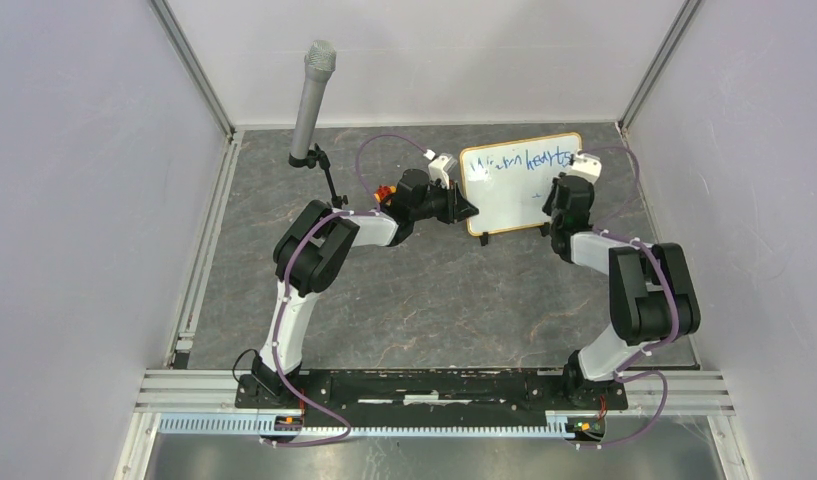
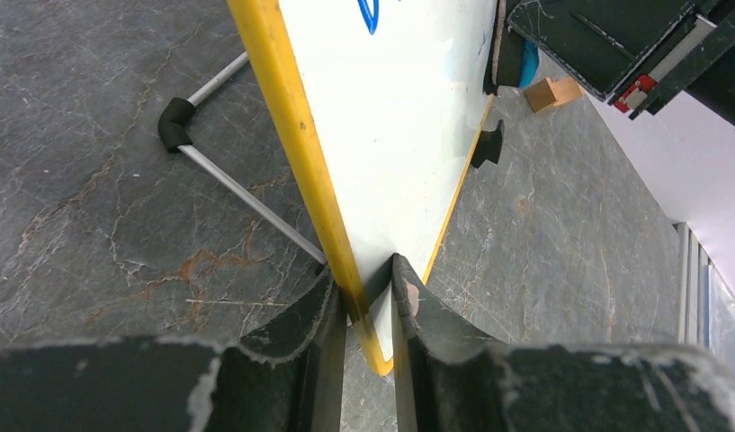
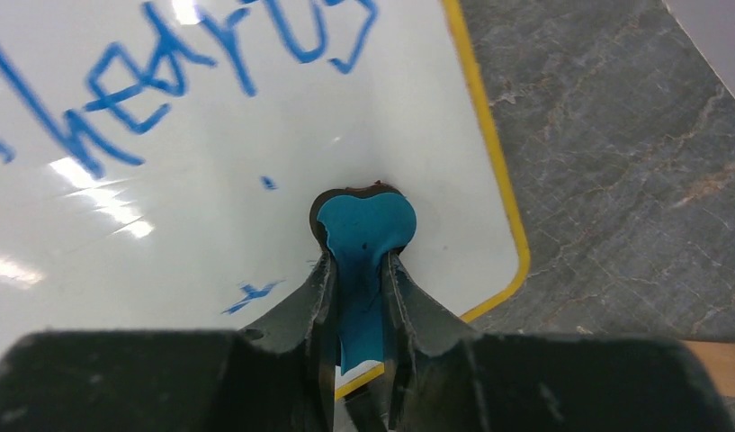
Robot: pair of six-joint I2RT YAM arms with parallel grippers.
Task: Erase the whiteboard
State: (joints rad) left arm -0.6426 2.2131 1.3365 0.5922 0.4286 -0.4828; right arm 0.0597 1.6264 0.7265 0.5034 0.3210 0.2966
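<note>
Board (image 1: 509, 195) stands on edge, a little right of centre on the table (image 1: 404, 300), face toward the arm bases. It is close to the back wall (image 1: 424, 60), and the R wall (image 1: 754, 150) is not far off its R edge. There is wide bare table in front of it and to the L. The mic (image 1: 312, 95) is far-L, well apart from the board.

L gripper (image 2: 365, 274) comes in from the side. Its jaws pinch the yellow frame at the board's L edge, low down, one finger on the face and one on the back. Behind that edge a thin metal rod w/ black elbow (image 2: 175, 121) lies on the table. A black foot (image 2: 489, 144) sits under the far bottom edge, and a wood block (image 2: 553, 93) lies beyond it.

R gripper (image 3: 358, 261) has its jaws closed on a teal eraser (image 3: 363, 220), whose pad touches the board face low, near the rounded bottom-R corner. The frame edge is just beside it on the R, w/ bare table past that. Blue writing (image 3: 165, 76) runs across the upper part of the board, apart from the pad. Small blue specks (image 3: 251, 291) sit just L of the eraser.
</note>
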